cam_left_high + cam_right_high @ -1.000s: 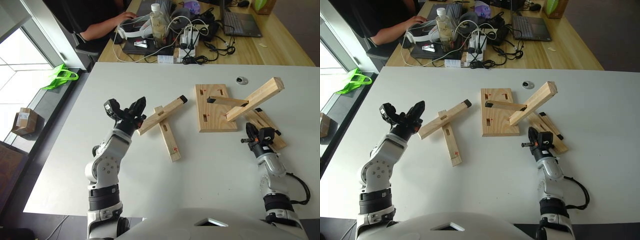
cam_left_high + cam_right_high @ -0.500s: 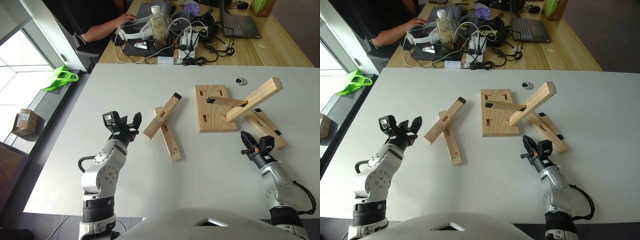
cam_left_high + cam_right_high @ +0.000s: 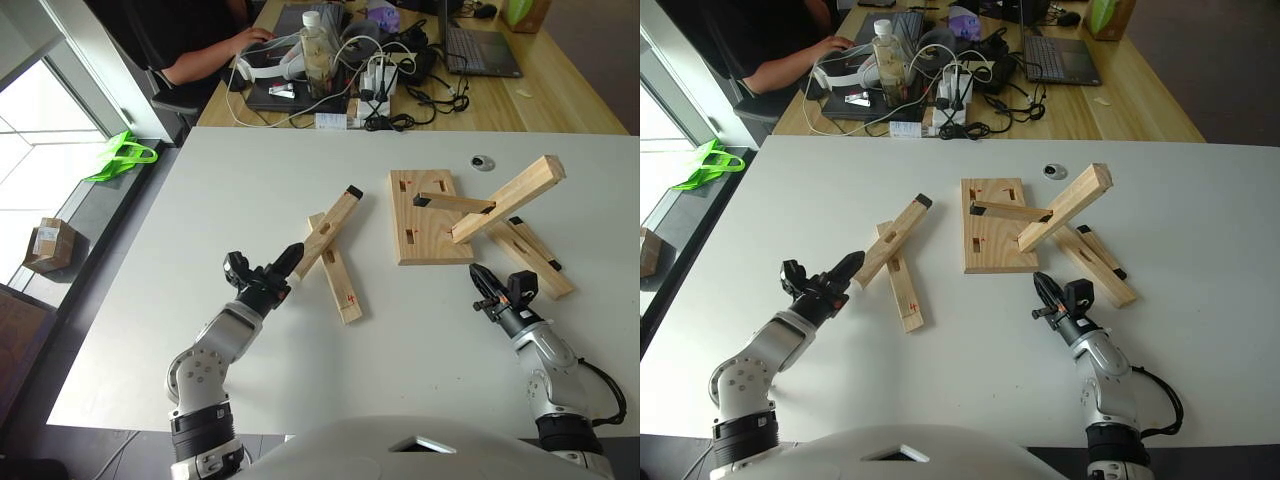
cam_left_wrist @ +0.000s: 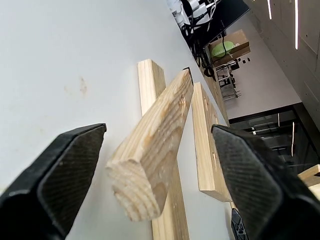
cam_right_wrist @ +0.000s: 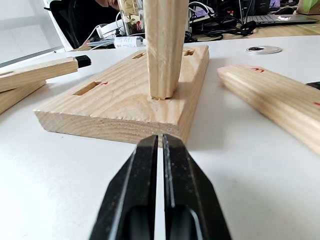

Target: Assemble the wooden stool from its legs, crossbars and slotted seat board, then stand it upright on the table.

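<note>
My left hand [image 3: 265, 268] is open, one finger on each side of the near end of the leg [image 4: 152, 150], left of the seat board [image 3: 425, 238]. I judge the wood stiff, light and not slippery, so I would pinch its flat sides. My right hand [image 5: 160, 141] is closed and empty, just before this board.

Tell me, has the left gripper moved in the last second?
Yes. Against the seat board, the left gripper drew back toward the robot, now open around the near end of the upper leg.
</note>
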